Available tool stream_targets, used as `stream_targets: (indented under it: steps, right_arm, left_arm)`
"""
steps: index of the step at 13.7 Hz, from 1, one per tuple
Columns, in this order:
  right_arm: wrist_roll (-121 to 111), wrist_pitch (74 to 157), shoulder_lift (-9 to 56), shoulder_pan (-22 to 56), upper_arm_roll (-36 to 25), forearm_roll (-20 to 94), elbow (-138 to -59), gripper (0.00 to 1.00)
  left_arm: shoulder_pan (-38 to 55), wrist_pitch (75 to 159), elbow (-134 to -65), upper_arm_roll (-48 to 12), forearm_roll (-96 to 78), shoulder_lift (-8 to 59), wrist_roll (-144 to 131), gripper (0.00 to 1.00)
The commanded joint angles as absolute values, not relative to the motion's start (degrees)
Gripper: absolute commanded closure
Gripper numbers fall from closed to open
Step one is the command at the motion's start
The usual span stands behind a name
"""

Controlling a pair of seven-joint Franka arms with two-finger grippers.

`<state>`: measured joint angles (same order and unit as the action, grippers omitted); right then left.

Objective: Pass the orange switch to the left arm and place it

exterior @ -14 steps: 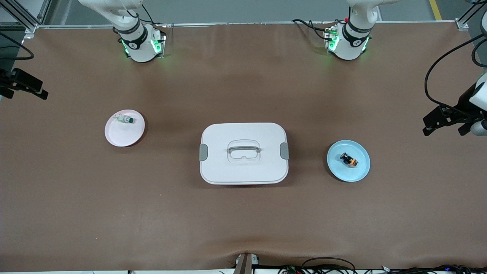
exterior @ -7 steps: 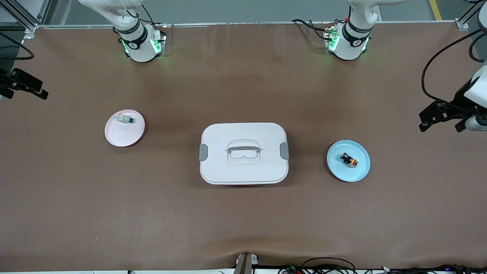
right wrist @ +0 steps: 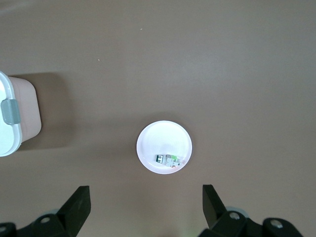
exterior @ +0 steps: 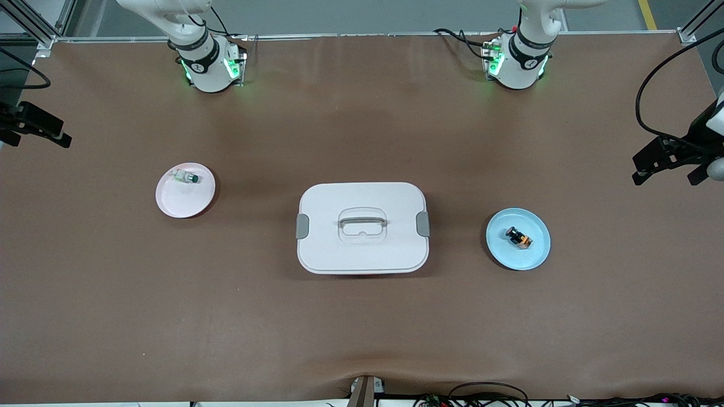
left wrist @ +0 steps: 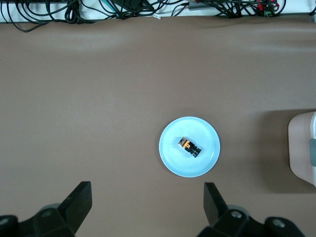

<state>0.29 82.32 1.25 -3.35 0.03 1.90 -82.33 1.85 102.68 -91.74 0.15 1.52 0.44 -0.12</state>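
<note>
The switch lies on a blue plate toward the left arm's end of the counter, at about three o'clock from the box at the counter's middle. The left gripper hangs over the counter's edge at that end, at about two o'clock from the plate, jaws spread wide and holding nothing. The right gripper hangs over the other end, at about ten o'clock from a pink plate, jaws equally wide and empty.

The left wrist view looks straight down on the switch, showing its orange body and dark cap on the plate, with the two fingers well apart. The right wrist view shows a green part on the pink plate, and a corner of the box. Only the front view shows both arms' green-lit bases.
</note>
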Motion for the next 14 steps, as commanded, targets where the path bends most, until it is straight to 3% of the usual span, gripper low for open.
stream_targets:
  steps: [1,14]
  right_arm:
    - [0.6,82.9,-0.4,-3.4,0.2,1.9,-84.1,0.0]
    - [-3.2,83.5,-0.4,-3.1,0.0,0.3,-84.3,0.0]
  left_arm:
    - [2.5,99.1,-91.0,0.6,0.4,0.2,-0.1,0.0]
    - [2.6,95.2,-90.2,0.6,0.4,1.0,-5.2,0.0]
